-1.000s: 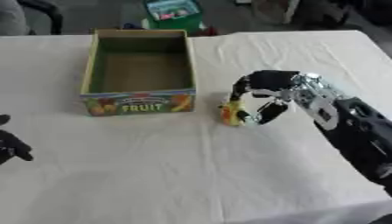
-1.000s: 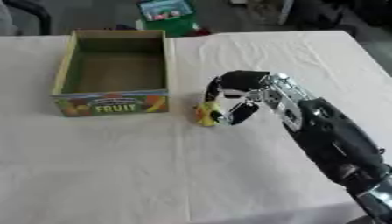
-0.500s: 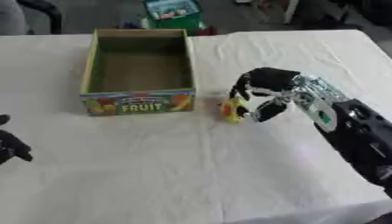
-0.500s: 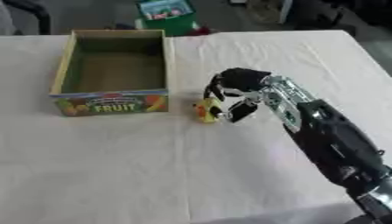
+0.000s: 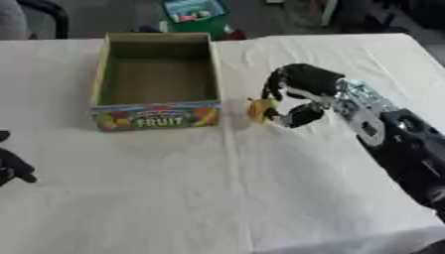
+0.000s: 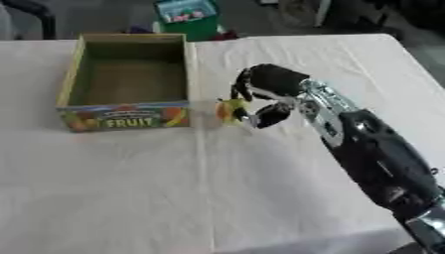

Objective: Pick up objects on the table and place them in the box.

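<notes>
A small yellow object [image 5: 259, 109] sits in the curled fingers and thumb of my right hand [image 5: 297, 94], just right of the box's front right corner. The open cardboard box [image 5: 156, 117], printed FRUIT on its front, stands at the left of centre with nothing showing inside. Whether the yellow object is lifted off the white cloth I cannot tell. My left hand [image 5: 12, 166] shows only as dark fingers at the left edge, away from the box.
A white cloth covers the table [image 5: 217, 198]. Beyond the far edge lies a green item [image 5: 195, 10] on the floor, with dark chair parts [image 5: 48, 12] at the back left.
My right hand has risen a little. The left hand has stayed at the left edge.
</notes>
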